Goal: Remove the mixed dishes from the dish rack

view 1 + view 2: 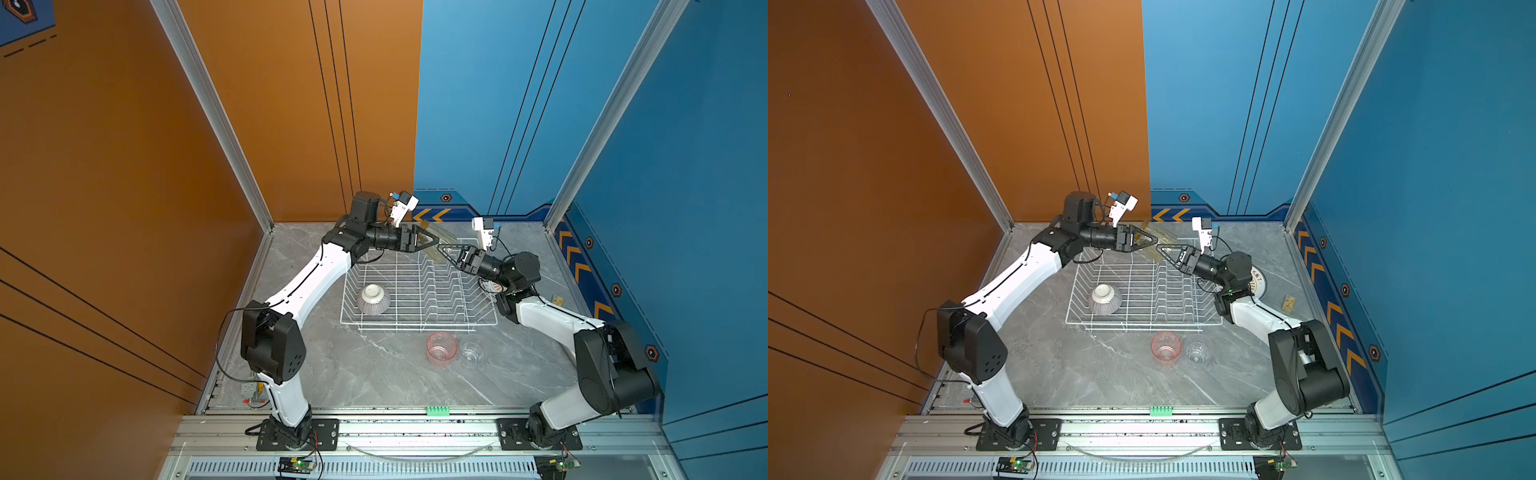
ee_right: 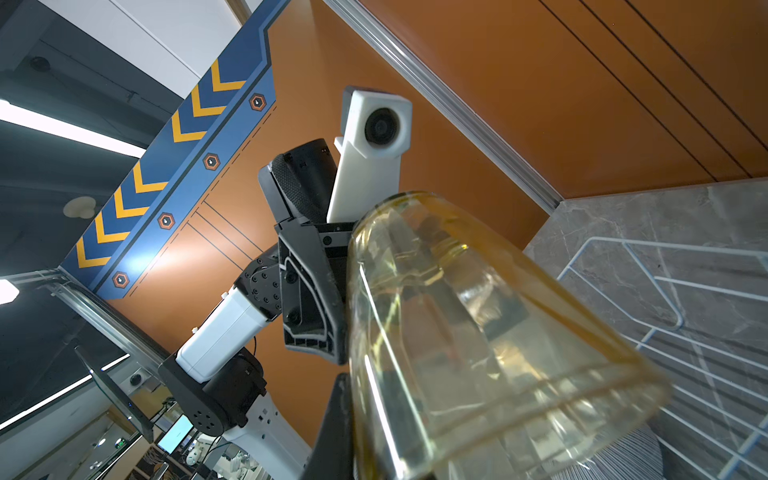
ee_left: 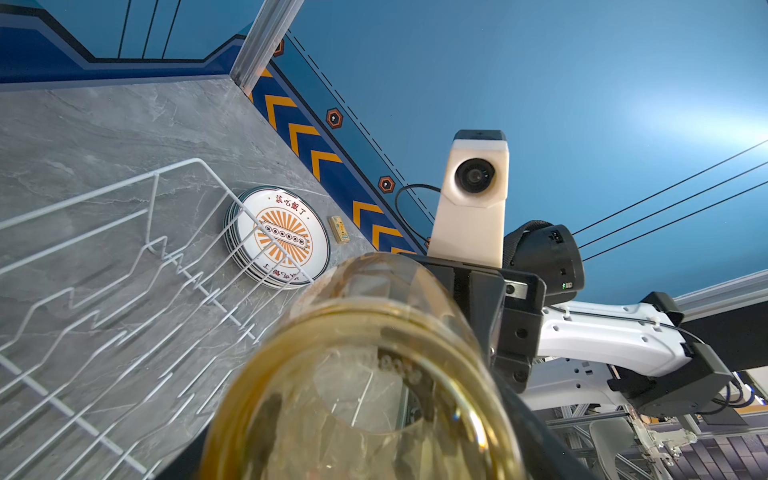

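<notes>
A yellow tumbler [image 1: 446, 237] [image 1: 1165, 235] hangs tilted above the back edge of the dish rack [image 1: 415, 328] [image 1: 1142, 326], held from both sides. My left gripper [image 1: 434, 241] is shut around its body, and the glass fills the left wrist view [image 3: 365, 374]. My right gripper [image 1: 441, 250] is shut on the wall of the tumbler [image 2: 478, 332]; one finger [image 2: 332, 432] lies against the outside, the other shows through the glass. A striped bowl [image 1: 373, 299] sits upside down in the rack's left part.
A pink tumbler [image 1: 441, 348] and a clear tumbler [image 1: 472, 353] stand in front of the rack. A stack of plates [image 3: 282, 237] lies right of the rack, partly under my right arm. A small yellow card [image 1: 557, 300] lies near the right wall.
</notes>
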`<state>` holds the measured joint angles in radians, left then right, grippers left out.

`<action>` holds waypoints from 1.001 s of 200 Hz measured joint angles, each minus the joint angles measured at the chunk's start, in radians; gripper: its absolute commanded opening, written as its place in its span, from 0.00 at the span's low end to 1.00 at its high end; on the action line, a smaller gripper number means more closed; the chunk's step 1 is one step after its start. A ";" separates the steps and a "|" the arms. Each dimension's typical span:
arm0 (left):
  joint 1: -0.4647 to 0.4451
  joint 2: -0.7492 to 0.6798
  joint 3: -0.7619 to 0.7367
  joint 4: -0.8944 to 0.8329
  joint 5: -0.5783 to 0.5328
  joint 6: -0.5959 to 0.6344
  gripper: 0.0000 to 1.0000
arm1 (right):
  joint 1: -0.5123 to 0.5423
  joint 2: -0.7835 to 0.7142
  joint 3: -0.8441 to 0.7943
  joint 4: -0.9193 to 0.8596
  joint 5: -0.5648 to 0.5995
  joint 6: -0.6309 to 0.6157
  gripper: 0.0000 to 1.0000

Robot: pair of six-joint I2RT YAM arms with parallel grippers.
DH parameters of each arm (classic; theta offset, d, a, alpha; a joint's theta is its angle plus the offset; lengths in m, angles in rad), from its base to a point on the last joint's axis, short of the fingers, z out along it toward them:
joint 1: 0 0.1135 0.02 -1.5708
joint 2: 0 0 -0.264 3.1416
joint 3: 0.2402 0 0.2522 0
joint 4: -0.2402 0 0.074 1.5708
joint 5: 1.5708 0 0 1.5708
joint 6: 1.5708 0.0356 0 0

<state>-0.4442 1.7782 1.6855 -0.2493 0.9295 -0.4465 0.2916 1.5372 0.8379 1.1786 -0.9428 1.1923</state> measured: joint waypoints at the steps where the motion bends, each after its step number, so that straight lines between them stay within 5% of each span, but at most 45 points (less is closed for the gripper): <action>1: 0.000 0.000 -0.001 0.001 0.000 0.000 0.69 | 0.000 -0.001 0.000 -0.002 0.000 -0.002 0.00; 40: -0.003 -0.049 -0.048 0.013 -0.058 0.024 1.00 | 0.009 -0.045 0.011 -0.072 -0.005 -0.037 0.00; 114: -0.014 -0.179 -0.089 -0.058 -0.269 0.155 0.98 | 0.024 -0.091 0.039 -0.254 -0.027 -0.123 0.00; 150: -0.014 -0.292 -0.116 -0.163 -0.497 0.244 0.98 | 0.089 -0.205 0.155 -0.860 0.035 -0.513 0.00; 200: -0.006 -0.370 -0.175 -0.297 -0.823 0.312 0.98 | 0.362 -0.272 0.455 -1.666 0.341 -1.058 0.00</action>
<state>-0.4507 1.4078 1.5108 -0.5465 0.1066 -0.1349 0.6533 1.2648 1.2926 -0.4873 -0.6018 0.1341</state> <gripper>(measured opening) 0.981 0.048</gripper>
